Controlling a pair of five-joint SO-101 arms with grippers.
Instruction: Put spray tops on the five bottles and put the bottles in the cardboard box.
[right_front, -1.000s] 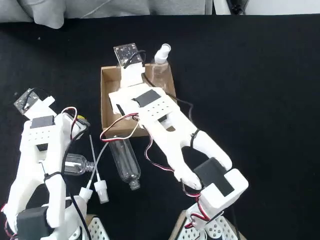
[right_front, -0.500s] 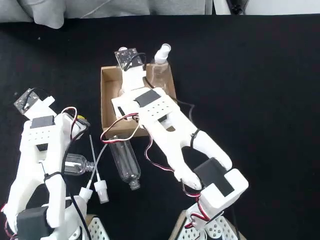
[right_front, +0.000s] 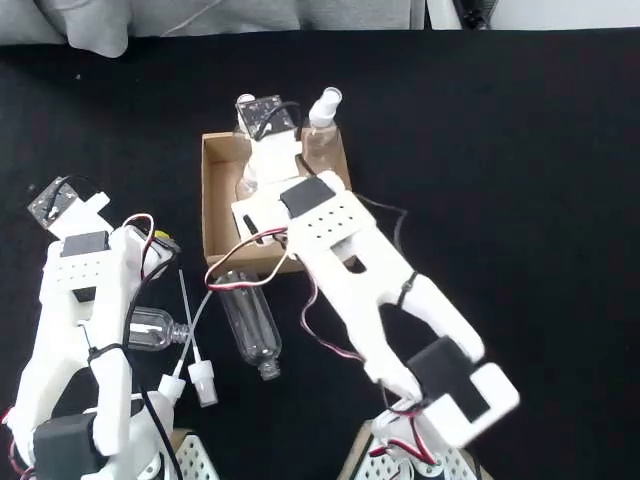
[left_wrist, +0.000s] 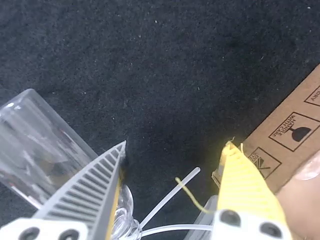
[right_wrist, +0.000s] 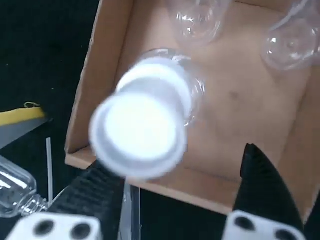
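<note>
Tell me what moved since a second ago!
The right arm slid back over the cardboard box, toward its near side, carrying the right gripper along. Its jaws stand open near a capped bottle in the box. The left arm, the bottle on the table and the loose spray top stayed put.

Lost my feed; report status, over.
Right gripper open over cardboard box, capped bottle near jaws. Left gripper open above table. Two uncapped bottles lie outside box.
</note>
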